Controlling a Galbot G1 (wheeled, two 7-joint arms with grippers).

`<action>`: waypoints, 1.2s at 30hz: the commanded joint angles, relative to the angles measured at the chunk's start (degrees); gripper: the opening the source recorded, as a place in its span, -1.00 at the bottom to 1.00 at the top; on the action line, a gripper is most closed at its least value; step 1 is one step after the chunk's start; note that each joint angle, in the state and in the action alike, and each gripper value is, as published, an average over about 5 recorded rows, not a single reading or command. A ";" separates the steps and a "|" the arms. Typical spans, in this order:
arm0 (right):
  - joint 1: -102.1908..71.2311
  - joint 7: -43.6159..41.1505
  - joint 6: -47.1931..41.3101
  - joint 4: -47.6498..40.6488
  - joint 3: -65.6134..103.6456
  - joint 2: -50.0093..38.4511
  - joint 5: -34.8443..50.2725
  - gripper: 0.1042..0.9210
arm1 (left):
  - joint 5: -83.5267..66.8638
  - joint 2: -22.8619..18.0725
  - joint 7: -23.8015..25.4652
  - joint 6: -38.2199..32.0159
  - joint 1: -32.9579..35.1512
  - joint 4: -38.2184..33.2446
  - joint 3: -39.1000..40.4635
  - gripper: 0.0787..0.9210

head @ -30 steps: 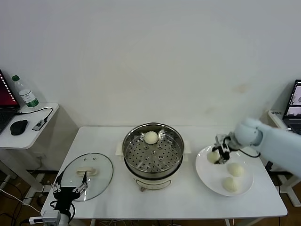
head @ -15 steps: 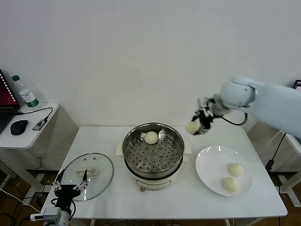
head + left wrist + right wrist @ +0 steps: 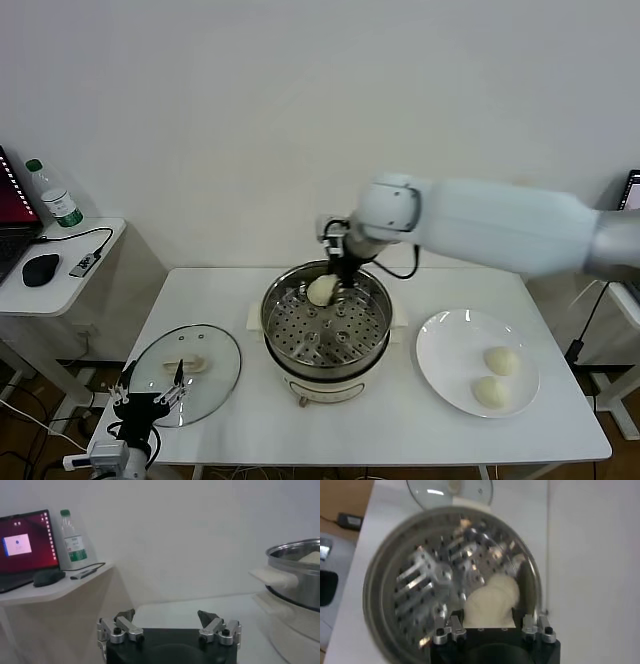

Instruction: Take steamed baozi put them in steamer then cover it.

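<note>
The steel steamer (image 3: 272, 312) stands mid-table on its cream base. My right gripper (image 3: 338, 280) hangs over the back of its perforated tray (image 3: 420, 590), shut on a baozi (image 3: 490, 605). In the head view I see one off-white bun (image 3: 321, 291) just below the fingers; I cannot tell the held one from the one lying there. Two more baozi (image 3: 501, 360) (image 3: 491, 391) lie on the white plate (image 3: 440, 345) at the right. The glass cover (image 3: 185, 365) lies flat at the front left. My left gripper (image 3: 150, 405) is parked open at the cover's near edge.
A side table (image 3: 70, 270) at the left holds a bottle (image 3: 55, 197), a mouse (image 3: 40, 270) and a laptop. Another laptop (image 3: 628, 225) shows at the right edge. The right arm (image 3: 500, 235) spans the table's back right.
The right gripper lifted a baozi off the plate and carried it left to the back of the steamer. Two remain on the plate. The left arm has not moved.
</note>
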 commanded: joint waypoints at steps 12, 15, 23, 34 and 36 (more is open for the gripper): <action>-9.25 3.20 -3.05 -10.06 0.76 11.30 -1.23 0.22 | -0.04 0.03 0.08 -0.05 0.10 -0.50 0.04 0.77; -9.35 3.45 -3.10 -10.28 1.02 11.28 -1.25 0.21 | -0.04 0.10 0.08 -0.05 0.07 -0.47 0.10 0.77; -4.66 0.10 -3.11 -7.70 1.33 8.50 -2.19 0.60 | -0.01 0.21 0.10 0.01 -0.22 -0.48 0.40 0.77; 10.67 -16.87 3.00 4.45 -3.47 -10.60 -10.15 0.76 | 0.01 0.50 0.29 0.42 -0.76 -0.80 0.76 0.77; 12.86 -19.70 5.21 7.54 -5.10 -15.95 -12.85 0.76 | 0.07 0.51 0.29 0.45 -0.79 -0.76 0.95 0.77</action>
